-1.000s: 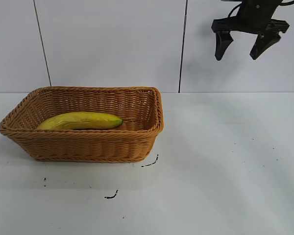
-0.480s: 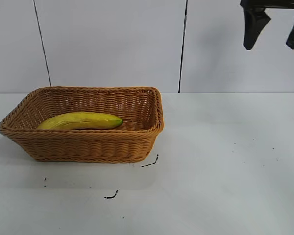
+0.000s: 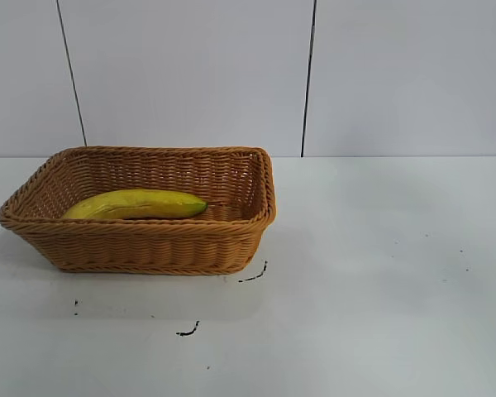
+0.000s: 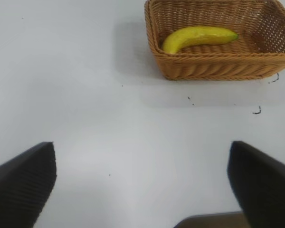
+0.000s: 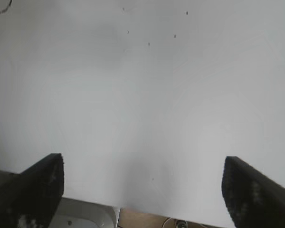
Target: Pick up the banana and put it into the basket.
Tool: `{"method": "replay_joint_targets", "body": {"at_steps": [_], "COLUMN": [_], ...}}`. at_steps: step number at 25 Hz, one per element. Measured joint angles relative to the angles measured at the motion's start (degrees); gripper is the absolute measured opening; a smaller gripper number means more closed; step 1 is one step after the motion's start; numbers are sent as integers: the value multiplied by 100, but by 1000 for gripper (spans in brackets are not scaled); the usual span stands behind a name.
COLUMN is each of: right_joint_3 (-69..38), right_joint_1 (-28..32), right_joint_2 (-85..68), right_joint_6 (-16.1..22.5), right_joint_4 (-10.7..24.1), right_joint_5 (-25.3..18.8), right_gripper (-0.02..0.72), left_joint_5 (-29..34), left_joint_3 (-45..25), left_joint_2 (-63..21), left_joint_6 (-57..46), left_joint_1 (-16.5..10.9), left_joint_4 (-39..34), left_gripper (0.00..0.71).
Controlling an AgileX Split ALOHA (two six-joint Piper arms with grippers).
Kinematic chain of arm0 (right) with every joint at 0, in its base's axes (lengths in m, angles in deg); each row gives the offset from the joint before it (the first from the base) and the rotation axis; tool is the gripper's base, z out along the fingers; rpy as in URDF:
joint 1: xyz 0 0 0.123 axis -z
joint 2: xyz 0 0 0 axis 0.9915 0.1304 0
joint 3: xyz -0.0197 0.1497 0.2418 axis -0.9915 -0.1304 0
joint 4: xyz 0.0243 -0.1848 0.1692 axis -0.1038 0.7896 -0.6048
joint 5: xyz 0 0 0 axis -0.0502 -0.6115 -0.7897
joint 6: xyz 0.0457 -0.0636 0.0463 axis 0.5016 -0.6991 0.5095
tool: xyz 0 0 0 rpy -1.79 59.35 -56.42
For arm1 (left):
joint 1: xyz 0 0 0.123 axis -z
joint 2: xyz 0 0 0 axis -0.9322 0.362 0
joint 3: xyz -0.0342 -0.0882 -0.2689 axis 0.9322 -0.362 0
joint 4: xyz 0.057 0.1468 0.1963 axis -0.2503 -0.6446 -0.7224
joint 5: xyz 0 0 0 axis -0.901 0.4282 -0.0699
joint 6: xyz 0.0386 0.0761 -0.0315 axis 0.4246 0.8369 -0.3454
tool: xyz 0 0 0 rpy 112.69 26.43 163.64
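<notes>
Exterior view: banana (image 3: 137, 203) lying lengthwise inside the basket (image 3: 149, 248), greenish dark tip toward the right end, yellow body reaching toward the left end, resting on the woven floor. Basket standing on the white table (image 3: 380, 289), left of centre, close to the grey panelled wall (image 3: 190, 74) behind. A few small black marks (image 3: 252, 275) on the table just in front of and beside the basket's near right corner. Neither arm nor gripper in sight here

Left wrist view: left gripper (image 4: 141, 190) hanging over bare table, well apart from the basket, fingers (image 4: 23, 183) spread wide with nothing between them. Basket (image 4: 218, 71) seen farther off, banana (image 4: 199, 37) inside it, curved, lying along the bottom. Same black marks (image 4: 257, 111) on the table beside the basket

Right wrist view: right gripper (image 5: 142, 190) over plain white table, fingers (image 5: 38, 190) spread wide, nothing pinched. Table edge showing below the fingers. Scattered tiny dark specks (image 5: 175, 35) on the surface farther off. Neither basket nor banana visible from here
</notes>
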Motion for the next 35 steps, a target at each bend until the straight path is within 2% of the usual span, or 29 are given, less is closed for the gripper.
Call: {"method": "replay_joint_targets", "body": {"at_steps": [2, 9, 24, 35], "right_joint_3": [-416, -1549, -1591, -1591], "right_joint_1": [0, 0, 0, 0], "right_joint_2": [-513, -2295, -5013, -5158], "right_joint_6": [-16, -17, -17, 2], "right_joint_4": [-26, -40, -35, -18], "right_joint_5": [234, 245, 339, 339], "right_gripper": [647, 647, 633, 633], "left_joint_5": [0, 0, 0, 0], "left_joint_3": [0, 0, 0, 0], "left_joint_2": [0, 0, 0, 0], "left_joint_6": [0, 0, 0, 0], "left_joint_1": [0, 0, 0, 0], "left_joint_4": [0, 0, 0, 0], "left_gripper": [695, 695, 695, 695]}}
